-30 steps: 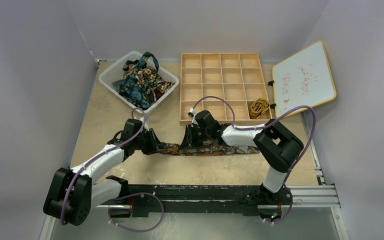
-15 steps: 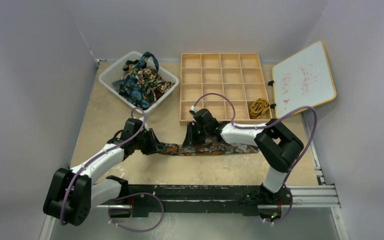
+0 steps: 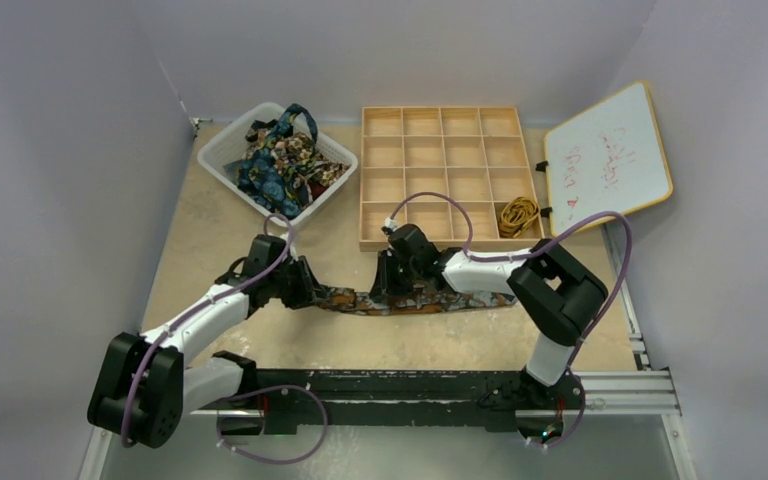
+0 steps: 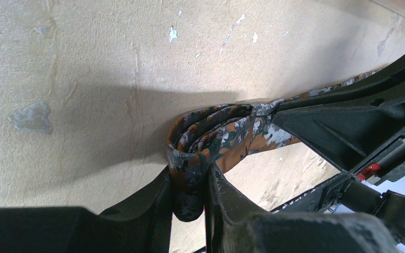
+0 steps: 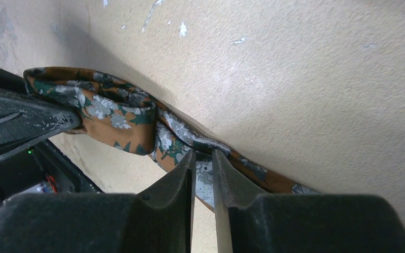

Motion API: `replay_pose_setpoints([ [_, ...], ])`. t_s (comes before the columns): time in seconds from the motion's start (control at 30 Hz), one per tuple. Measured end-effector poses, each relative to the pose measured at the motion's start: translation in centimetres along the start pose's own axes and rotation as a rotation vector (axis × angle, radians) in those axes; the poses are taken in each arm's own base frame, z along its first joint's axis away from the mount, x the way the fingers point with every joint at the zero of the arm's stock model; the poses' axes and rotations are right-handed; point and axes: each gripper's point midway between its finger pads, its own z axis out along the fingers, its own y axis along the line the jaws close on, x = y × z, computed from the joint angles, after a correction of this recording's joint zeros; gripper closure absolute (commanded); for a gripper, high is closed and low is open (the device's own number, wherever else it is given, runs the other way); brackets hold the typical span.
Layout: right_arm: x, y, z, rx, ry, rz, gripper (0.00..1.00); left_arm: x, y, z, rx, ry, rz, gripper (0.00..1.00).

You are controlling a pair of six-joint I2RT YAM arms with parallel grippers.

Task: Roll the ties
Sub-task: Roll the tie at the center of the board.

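Tie (image 3: 352,298) clamped by left hand (image 4: 190,185); right hand (image 5: 203,159) too.

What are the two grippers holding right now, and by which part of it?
Both hold the same brown tie. The left gripper clamps its rolled-up end; the right gripper pinches the unrolled strip just beyond the roll.

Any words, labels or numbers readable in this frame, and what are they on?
Red handwriting on the whiteboard: too small and blurred to read.
No text shows on the tie, the wooden tray or the basket.
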Motion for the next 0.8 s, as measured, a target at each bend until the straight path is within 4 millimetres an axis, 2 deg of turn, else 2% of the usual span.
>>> replay_pose_setpoints([
  [0.33, 0.3, -0.1, -1.3, 0.045, 0.013, -0.011, 0.68, 0.3, 0.4, -0.6, -0.031, 0.017, 0.012, 0.84],
  [0.43, -0.4, 1.0, -1.9, 0.008, -0.012, -0.015, 0.69, -0.1, 0.2, -1.0, -0.038, 0.006, 0.031, 0.84],
  [0.6, -1.3, 5.4, -1.8, -0.179, -0.034, -0.01, 0.71, -1.2, -0.6, -1.7, -0.04, -0.013, 0.081, 0.84],
  [0.7, -0.8, 6.0, -1.0, -0.214, -0.013, 0.001, 0.73, -1.9, -1.3, -2.0, -0.035, -0.029, 0.106, 0.84],
  [0.8, -0.1, 5.7, 0.2, -0.217, 0.02, 0.022, 0.74, -2.0, -1.4, -2.3, -0.05, -0.027, 0.127, 0.84],
])
